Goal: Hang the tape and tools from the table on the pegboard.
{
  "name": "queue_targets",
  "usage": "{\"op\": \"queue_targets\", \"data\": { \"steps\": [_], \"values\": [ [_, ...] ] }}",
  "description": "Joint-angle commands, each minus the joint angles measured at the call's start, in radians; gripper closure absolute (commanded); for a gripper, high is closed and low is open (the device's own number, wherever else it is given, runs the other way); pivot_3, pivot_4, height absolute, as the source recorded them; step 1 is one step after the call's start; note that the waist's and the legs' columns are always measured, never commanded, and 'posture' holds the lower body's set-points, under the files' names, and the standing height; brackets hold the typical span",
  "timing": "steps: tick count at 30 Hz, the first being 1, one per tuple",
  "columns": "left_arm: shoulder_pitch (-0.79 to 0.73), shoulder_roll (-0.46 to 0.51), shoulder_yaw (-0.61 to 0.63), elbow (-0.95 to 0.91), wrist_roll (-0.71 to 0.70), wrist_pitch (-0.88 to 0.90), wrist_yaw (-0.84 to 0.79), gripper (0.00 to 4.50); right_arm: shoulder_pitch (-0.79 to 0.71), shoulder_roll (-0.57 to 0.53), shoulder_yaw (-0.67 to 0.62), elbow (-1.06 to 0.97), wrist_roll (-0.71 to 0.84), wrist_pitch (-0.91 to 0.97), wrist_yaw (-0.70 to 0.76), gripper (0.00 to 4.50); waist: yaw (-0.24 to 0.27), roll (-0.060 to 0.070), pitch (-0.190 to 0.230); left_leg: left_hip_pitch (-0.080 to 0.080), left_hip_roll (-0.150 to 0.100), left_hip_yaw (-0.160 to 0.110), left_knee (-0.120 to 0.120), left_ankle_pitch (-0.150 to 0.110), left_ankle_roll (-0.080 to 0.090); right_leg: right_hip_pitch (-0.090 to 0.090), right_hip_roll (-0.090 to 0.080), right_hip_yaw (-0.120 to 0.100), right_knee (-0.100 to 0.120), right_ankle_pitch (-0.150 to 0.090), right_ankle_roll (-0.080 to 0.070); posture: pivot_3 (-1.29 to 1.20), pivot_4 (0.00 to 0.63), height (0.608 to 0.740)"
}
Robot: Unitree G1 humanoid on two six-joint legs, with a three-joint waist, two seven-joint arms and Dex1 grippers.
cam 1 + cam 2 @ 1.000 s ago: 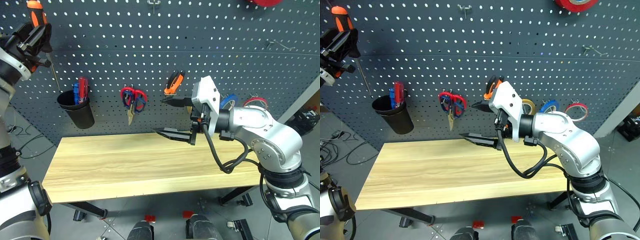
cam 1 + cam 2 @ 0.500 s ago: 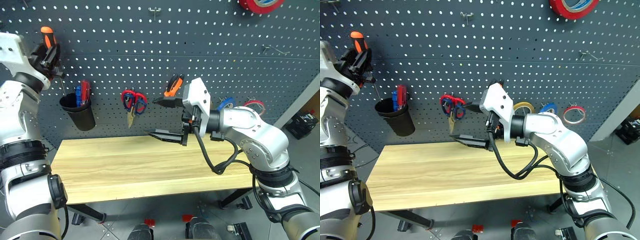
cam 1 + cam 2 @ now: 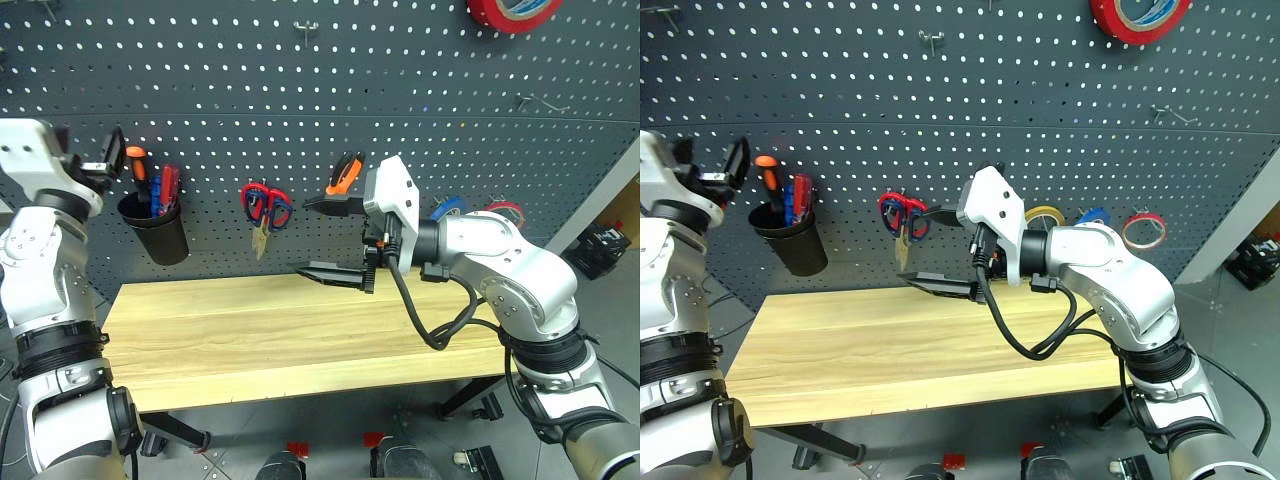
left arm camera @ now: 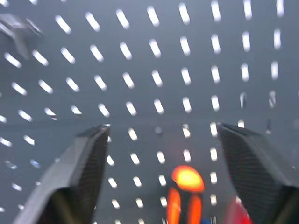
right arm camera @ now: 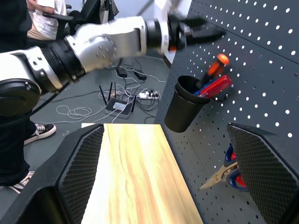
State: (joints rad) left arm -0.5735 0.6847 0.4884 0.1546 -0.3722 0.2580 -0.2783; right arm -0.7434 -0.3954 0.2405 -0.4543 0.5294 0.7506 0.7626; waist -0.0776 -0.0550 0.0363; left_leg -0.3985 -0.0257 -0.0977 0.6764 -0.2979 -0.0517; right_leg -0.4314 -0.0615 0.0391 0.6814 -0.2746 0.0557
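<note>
Standing apart and empty at left of frame, left jaws (image 3: 112, 158) just above the screwdriver (image 3: 136, 170) now sitting in the black cup (image 3: 155, 226); right jaws (image 3: 330, 237) gaping mid-frame over the bare bench (image 3: 250, 330); pliers (image 3: 345, 172), tape (image 3: 1045, 214) hanging on the pegboard (image 3: 400, 90); seemingly nearing completion.

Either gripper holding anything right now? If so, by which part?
Nothing is held. The left gripper is open just above the screwdriver, which stands in the black cup. The right gripper is open and empty over the table.
</note>
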Motion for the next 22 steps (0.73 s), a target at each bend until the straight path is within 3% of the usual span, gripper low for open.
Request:
{"op": "queue_targets", "data": {
  "steps": [1, 6, 11, 15, 22],
  "values": [
    [0.054, -0.006, -0.014, -0.271, -0.039, 0.166, 0.063, 0.67, 0.023, 0.002, -0.061, 0.0, -0.016, -0.046, -0.039, 0.0, 0.002, 0.001, -0.002, 0.001, 0.0, 0.0, 0.0, -0.001, 0.001, 0.002, 0.0, 0.0, 0.0, 0.0, 0.0, 0.07, 0.0, 0.74],
    [0.194, -0.043, -0.059, -0.52, -0.091, 0.318, 0.074, 0.67, 0.154, 0.054, -0.13, 0.025, -0.061, -0.115, -0.165, 0.0, 0.029, 0.002, -0.006, 0.012, -0.002, 0.001, 0.0, -0.003, 0.003, 0.013, 0.0, 0.001, -0.001, 0.0, 0.0, 0.1, 0.0, 0.74],
    [0.387, -0.145, -0.108, -0.6, -0.075, 0.329, 0.088, 0.67, 0.376, 0.119, -0.129, 0.086, -0.22, -0.326, -0.308, 0.0, 0.059, 0.01, -0.011, 0.028, -0.008, 0.005, -0.002, -0.006, 0.005, 0.027, 0.0, 0.004, -0.003, 0.0, 0.0, 0.11, 0.0, 0.74],
    [0.521, -0.232, -0.112, -0.567, -0.027, 0.244, 0.096, 0.67, 0.528, 0.15, -0.148, 0.213, -0.388, -0.539, -0.454, 0.0, 0.08, 0.011, -0.011, 0.037, -0.008, 0.011, -0.006, -0.007, 0.006, 0.034, 0.0, 0.007, -0.007, -0.001, 0.0, 0.11, 0.0, 0.74],
    [0.629, -0.316, -0.124, -0.436, 0.098, 0.076, 0.14, 0.67, 0.623, 0.193, -0.269, 0.492, -0.453, -0.712, -0.616, 0.0, 0.103, 0.013, -0.012, 0.05, -0.007, 0.013, -0.011, -0.009, 0.01, 0.047, 0.001, 0.008, -0.013, -0.001, 0.0, 0.12, 0.0, 0.74]
  ]
}}
